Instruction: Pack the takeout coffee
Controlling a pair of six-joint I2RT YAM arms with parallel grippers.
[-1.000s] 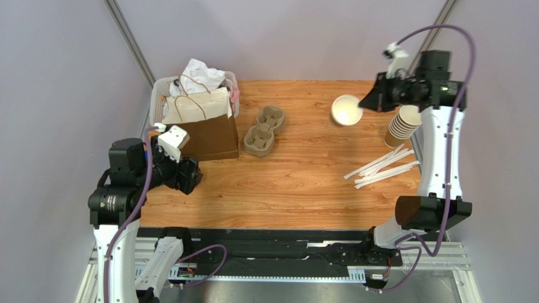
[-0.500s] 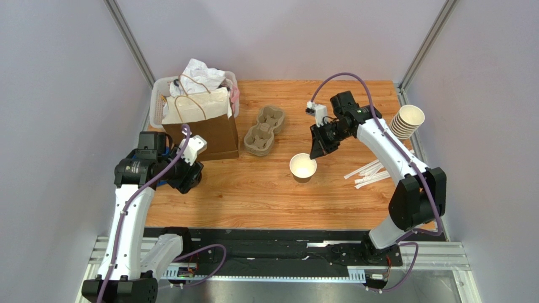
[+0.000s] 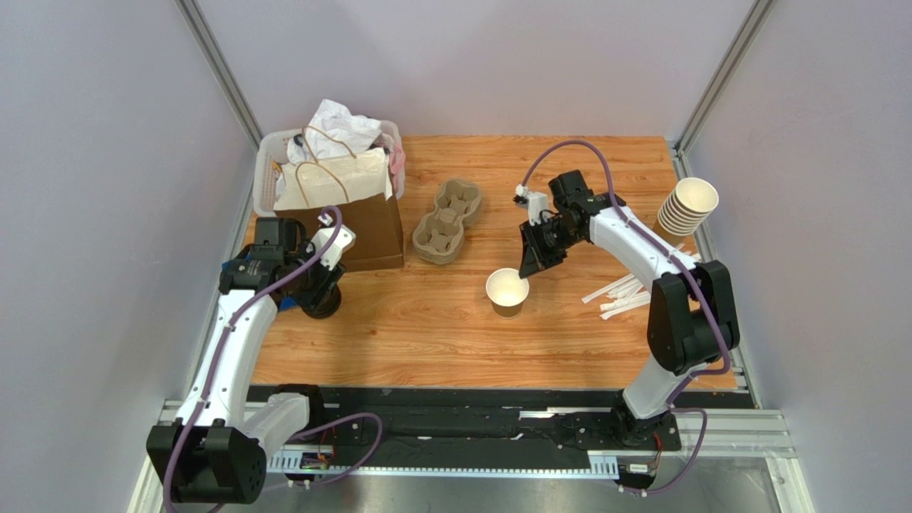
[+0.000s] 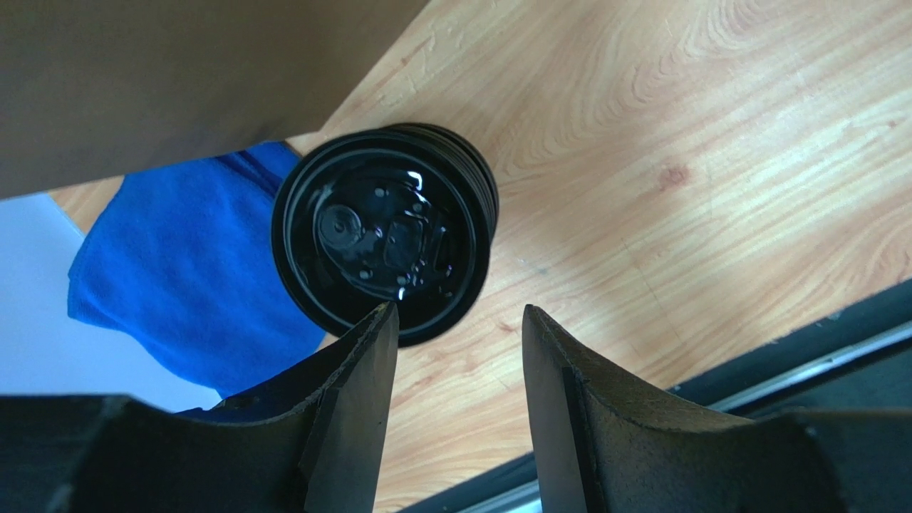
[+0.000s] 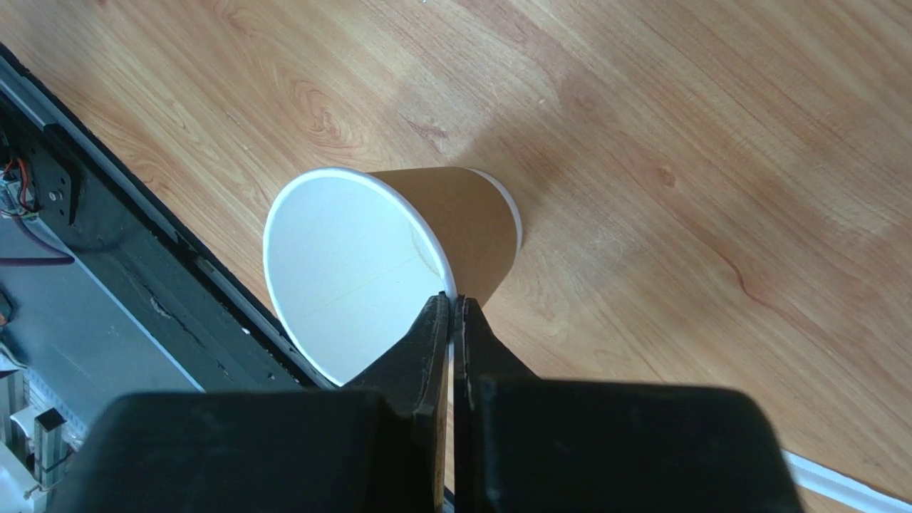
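No lidded cup shows in any view. A lidless tan paper cup (image 3: pixel 507 291) with a white inside stands mid-table. My right gripper (image 3: pixel 526 269) is shut on its rim, one finger inside and one outside. In the right wrist view the cup (image 5: pixel 471 219) sits just ahead of the gripper (image 5: pixel 451 307). A stack of black lids (image 4: pixel 385 241) stands beside a blue cloth (image 4: pixel 161 289). My left gripper (image 4: pixel 458 321) is open and empty just above the stack's near edge. In the top view the left gripper (image 3: pixel 319 297) hides part of the lids.
A brown paper bag (image 3: pixel 359 230) stands by a white bin (image 3: pixel 268 160) of crumpled paper. A pulp cup carrier (image 3: pixel 447 221) lies behind the middle. A stack of lidless cups (image 3: pixel 685 208) and white straws (image 3: pixel 626 291) sit at the right.
My right gripper has carried the lidless cup from beside the cup stack down to mid-table. My left arm has come down and now hangs over the lid stack.
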